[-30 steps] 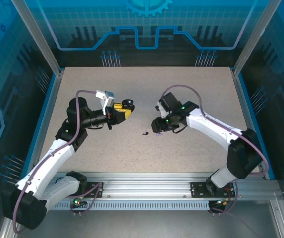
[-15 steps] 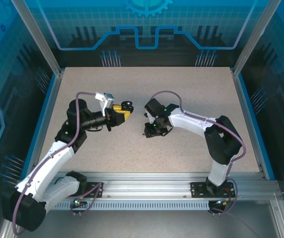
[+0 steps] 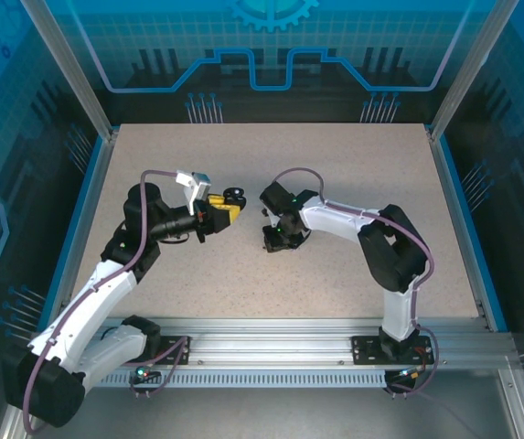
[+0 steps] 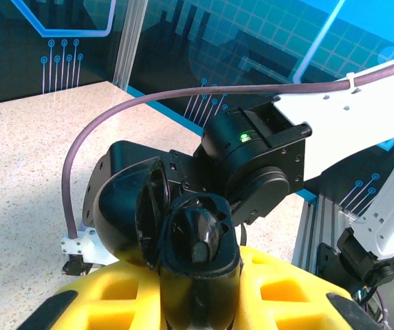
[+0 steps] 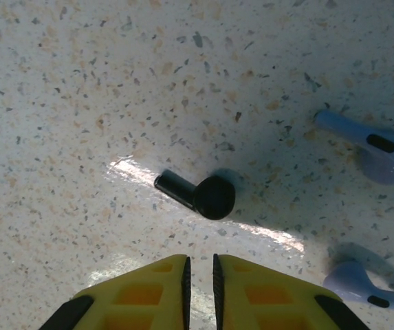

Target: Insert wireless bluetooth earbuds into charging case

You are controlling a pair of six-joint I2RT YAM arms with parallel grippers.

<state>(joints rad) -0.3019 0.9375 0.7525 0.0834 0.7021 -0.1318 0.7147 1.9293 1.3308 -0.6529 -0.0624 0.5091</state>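
Finding right gripper (image 5: 200,268) closed on nothing, black earbud (image 5: 200,194) lying loose on tabletop (image 5: 80,103) just ahead of it, long axis nearly crosswise with stem to the left; left gripper (image 4: 198,302), farther off, clamped on open charging case (image 4: 193,237).

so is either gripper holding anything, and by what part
The left gripper holds the black case by its base. The right gripper is shut on nothing; the black earbud lies beyond its tips.
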